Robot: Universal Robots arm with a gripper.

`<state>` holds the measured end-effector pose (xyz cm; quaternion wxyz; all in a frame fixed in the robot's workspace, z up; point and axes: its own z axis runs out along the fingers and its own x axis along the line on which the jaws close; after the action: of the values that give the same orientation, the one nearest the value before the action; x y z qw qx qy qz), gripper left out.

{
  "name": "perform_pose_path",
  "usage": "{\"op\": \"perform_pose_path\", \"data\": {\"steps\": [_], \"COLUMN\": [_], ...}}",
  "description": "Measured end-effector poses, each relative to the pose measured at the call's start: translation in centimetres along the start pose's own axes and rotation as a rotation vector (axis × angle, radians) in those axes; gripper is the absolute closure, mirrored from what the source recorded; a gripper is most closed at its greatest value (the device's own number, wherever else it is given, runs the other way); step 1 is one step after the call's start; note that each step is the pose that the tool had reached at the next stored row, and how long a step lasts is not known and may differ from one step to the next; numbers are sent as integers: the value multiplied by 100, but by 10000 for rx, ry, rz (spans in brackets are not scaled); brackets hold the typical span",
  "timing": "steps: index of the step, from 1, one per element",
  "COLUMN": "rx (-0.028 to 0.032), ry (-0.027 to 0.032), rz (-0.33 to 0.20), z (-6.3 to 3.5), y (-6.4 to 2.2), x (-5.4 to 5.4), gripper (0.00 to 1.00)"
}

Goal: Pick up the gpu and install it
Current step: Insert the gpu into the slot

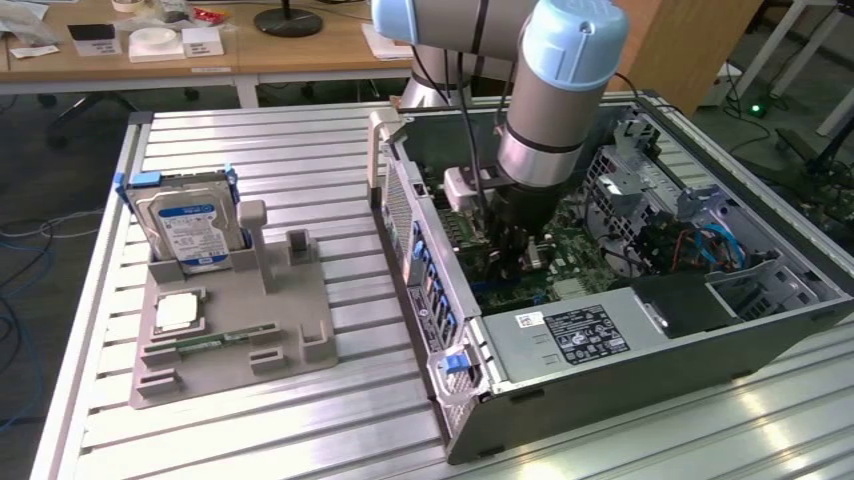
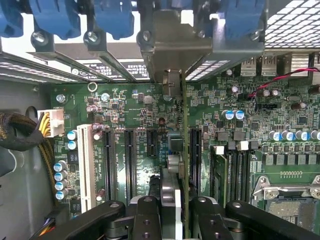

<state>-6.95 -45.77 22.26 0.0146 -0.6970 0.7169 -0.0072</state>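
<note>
Nearest the exterior camera, ribbed aluminium table [image 1: 267,430] slats run across the foreground. On the exterior view's left stands a grey holder tray [image 1: 227,340], with a silver hard drive [image 1: 187,225] upright in its back slot, a square processor chip [image 1: 178,312] lying flat in front of it, and a narrow green memory stick [image 1: 214,340] just beside that. Further to the exterior view's right sits the open computer case [image 1: 614,330], its green motherboard [image 1: 534,285] facing up. Robot arm [image 1: 561,90] reaches down into the case, and the gripper [image 1: 514,255] hangs low over the board. From the wrist camera, the gripper [image 2: 179,212] has its black fingers [image 2: 147,215] clamped on the gpu [image 2: 184,150], seen edge-on as a thin card standing upright between them. Its lower edge sits in line with the long black expansion slots [image 2: 130,160], and its metal bracket [image 2: 172,50] meets the case's rear wall among the blue slot clips [image 2: 112,17]; whether the card is fully seated I cannot tell.
</note>
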Motion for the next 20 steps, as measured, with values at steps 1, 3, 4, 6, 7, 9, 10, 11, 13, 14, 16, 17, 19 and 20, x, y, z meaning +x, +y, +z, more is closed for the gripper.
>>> {"op": "perform_pose_path", "data": {"steps": [1, 3, 4, 6, 7, 9, 10, 11, 13, 14, 16, 17, 19, 20], "rx": [0, 0, 0, 0, 0, -1, -1, -2, -1, -1, -2, -2, -1, -1], "ry": [1, 2, 1, 1, 1, 5, 5, 5, 2, 1, 4, 4, 3, 2], "rz": [0, -2, 0, 0, 0, 1, 0, 0, 0, 1, 0, 0, 0, 0], "z": [1, 6, 9, 18, 22, 30, 34, 39, 49, 54, 58, 59, 61, 61], "y": [3, 5, 6, 7, 7, 8, 8, 9, 9, 9, 10, 9, 9, 9], "x": [0, 1, 1, 1, 1, 1, 1, 2, 1, 1, 2, 1, 1, 1], "gripper": [71, 71, 71, 71, 71, 71, 71, 71, 71, 71, 71, 71, 71, 71]}}
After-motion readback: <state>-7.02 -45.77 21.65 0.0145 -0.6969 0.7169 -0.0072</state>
